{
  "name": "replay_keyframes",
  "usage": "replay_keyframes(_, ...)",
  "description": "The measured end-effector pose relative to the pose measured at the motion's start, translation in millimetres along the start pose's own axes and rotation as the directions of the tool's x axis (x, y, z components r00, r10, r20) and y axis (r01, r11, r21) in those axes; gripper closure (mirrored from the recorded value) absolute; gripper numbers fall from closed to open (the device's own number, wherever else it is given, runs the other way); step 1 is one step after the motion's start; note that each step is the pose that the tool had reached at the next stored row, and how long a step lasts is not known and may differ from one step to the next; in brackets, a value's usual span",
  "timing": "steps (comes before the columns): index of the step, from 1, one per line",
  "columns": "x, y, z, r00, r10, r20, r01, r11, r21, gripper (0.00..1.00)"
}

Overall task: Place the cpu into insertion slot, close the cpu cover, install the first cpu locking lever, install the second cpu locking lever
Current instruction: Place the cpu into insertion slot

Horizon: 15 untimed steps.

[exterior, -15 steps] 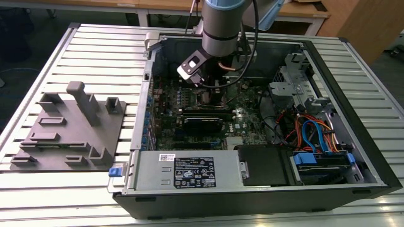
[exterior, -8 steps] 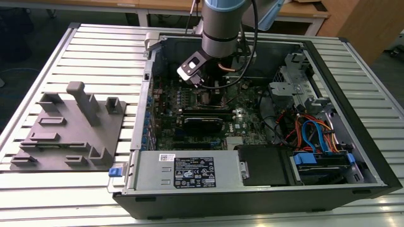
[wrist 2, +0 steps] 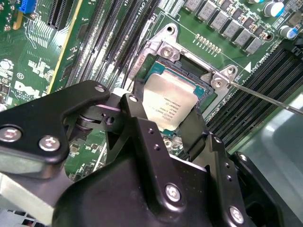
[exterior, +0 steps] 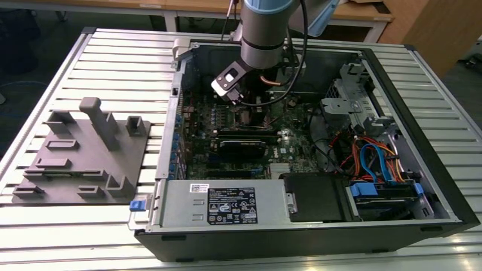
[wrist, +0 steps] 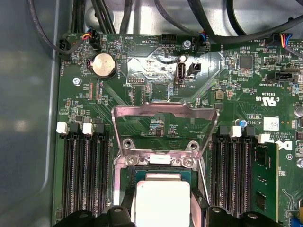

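Black gripper (wrist 2: 165,116) clamped on opposite edges of the small flat square silvery-grey cpu (wrist 2: 173,101). Cpu lies directly over the square black insertion slot (wrist 2: 189,65), edges aligned (seated or hovering: unclear). Silvery frame-shaped cpu cover (wrist: 163,111) stands open beyond the slot.

silvery-grey cpu (wrist: 163,198), silvery cpu cover (wrist: 165,112), green motherboard (wrist: 118,100), black memory slots (wrist: 85,175).

Open black computer case (exterior: 301,248) lying on slatted metal table (exterior: 75,237). Grey fixture plate (exterior: 75,175) with upright posts beside it, toward exterior view's left. Labelled power supply (exterior: 226,206) inside case; blue, orange cables (exterior: 373,161) toward exterior view's right. Coin battery (wrist: 103,65), long black memory slots (wrist: 85,175) in first wrist view.
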State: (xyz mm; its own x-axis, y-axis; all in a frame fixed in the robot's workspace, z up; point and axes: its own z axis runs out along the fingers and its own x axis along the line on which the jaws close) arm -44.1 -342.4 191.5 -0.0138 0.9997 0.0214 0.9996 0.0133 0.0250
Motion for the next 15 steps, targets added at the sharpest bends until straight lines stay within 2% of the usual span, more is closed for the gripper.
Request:
replay_keyframes(10, 0.2, 0.1, 0.7, 1.0, 0.0, -0.0015, 0.0, 1.0, -0.0008, 0.45)
replay_keyframes(11, 0.2, 0.1, 0.5, 1.0, 0.0, -0.0009, 0.0, 1.0, -0.0004, 0.39)
replay_keyframes(12, 0.0, 0.0, 0.2, 1.0, 0.0, 0.0, 0.0, 1.0, 0.0, 0.39)
replay_keyframes(13, 0.0, 0.0, 0.2, 1.0, 0.0, -0.0001, 0.0, 1.0, 0.0, 0.33)
replay_keyframes(15, 0.0, 0.0, 0.1, 1.0, 0.0, 0.0001, 0.0, 1.0, 0.0001, 0.33)
